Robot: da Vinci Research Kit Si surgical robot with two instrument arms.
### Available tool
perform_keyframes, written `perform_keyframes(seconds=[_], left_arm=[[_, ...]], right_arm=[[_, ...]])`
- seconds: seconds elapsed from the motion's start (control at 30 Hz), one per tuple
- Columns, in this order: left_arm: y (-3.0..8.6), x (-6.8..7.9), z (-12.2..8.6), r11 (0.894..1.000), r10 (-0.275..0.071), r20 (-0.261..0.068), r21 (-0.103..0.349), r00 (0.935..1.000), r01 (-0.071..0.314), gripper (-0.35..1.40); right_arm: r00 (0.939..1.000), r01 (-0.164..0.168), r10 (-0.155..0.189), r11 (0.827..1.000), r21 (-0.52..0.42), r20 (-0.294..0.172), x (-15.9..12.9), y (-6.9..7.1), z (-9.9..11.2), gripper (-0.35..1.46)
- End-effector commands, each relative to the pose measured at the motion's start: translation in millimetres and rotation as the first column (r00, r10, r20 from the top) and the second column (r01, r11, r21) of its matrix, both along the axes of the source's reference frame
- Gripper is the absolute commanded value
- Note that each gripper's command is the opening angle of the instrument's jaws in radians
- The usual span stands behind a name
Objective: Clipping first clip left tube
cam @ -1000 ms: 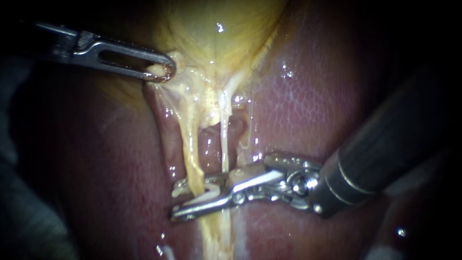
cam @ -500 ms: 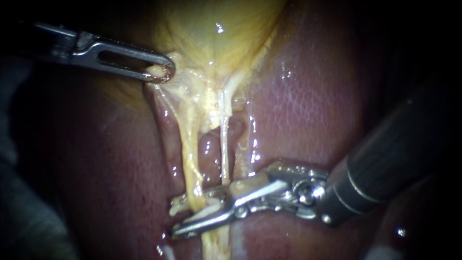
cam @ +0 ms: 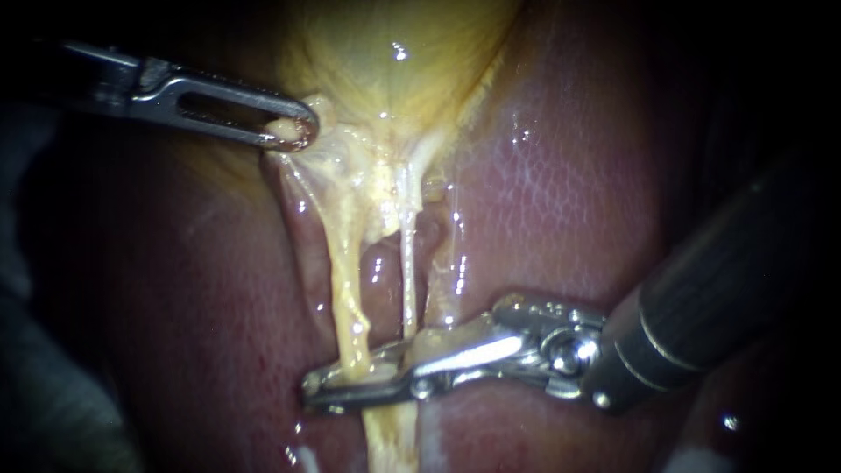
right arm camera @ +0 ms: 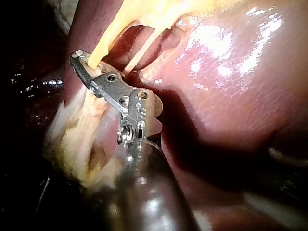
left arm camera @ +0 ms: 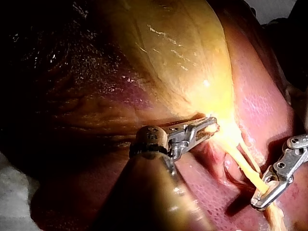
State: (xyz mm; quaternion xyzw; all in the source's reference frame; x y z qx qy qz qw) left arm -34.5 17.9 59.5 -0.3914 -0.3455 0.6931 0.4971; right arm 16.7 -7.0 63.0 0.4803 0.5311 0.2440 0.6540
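At the upper left of the endoscope view, the left instrument (cam: 293,133) had not moved over the last second. Its slotted jaws were clenched on a small nub of yellowish tissue at the narrow end of the gallbladder (cam: 394,79), and the left wrist view showed the same pinch. Below that grip the left tube (cam: 344,280), the thicker yellow strand, ran down across the liver and into the right instrument's jaws. The thinner, whitish right tube (cam: 408,271) hung just beside it and disappeared behind the same jaws. Here lay the change. A second earlier the right instrument (cam: 315,390) had held its jaws well apart, with a white strip showing between them on either side of the left tube. At this moment the two jaws lay almost together, clamped around that tube low on its length, and only a pale sliver showed in the narrow slit. Its dark shaft, entering from the right, sat slightly farther right than before. The liver (cam: 561,201) was wet and glistening, reddish pink with a fine mottled pattern. Everything around the tissue was dark, apart from some pale material (left arm camera: 12,192) at the edge of the left wrist view.
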Motion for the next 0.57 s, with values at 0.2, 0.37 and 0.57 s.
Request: perform_keyframes(seconds=[0.2, 0.37, 0.57], left_arm=[[0.0, 0.0, 0.1, 1.0, 0.0, 0.0, 0.0, 1.0, 0.0, -0.35], [0.0, 0.0, 0.1, 1.0, 0.0, 0.0, 0.0, 1.0, 0.0, -0.35], [0.0, 0.0, 0.1, 1.0, 0.0, 0.0, 0.0, 1.0, 0.0, -0.35]], right_arm=[[1.0, 0.002, -0.002, 1.0, 0.0, 0.0, -0.2, -0.1, 0.1, -0.35], [1.0, 0.003, -0.003, 1.0, -0.001, 0.0, -0.2, -0.2, 0.2, -0.35], [1.0, 0.002, -0.002, 1.0, -0.001, 0.0, -0.2, -0.1, 0.2, -0.35]])
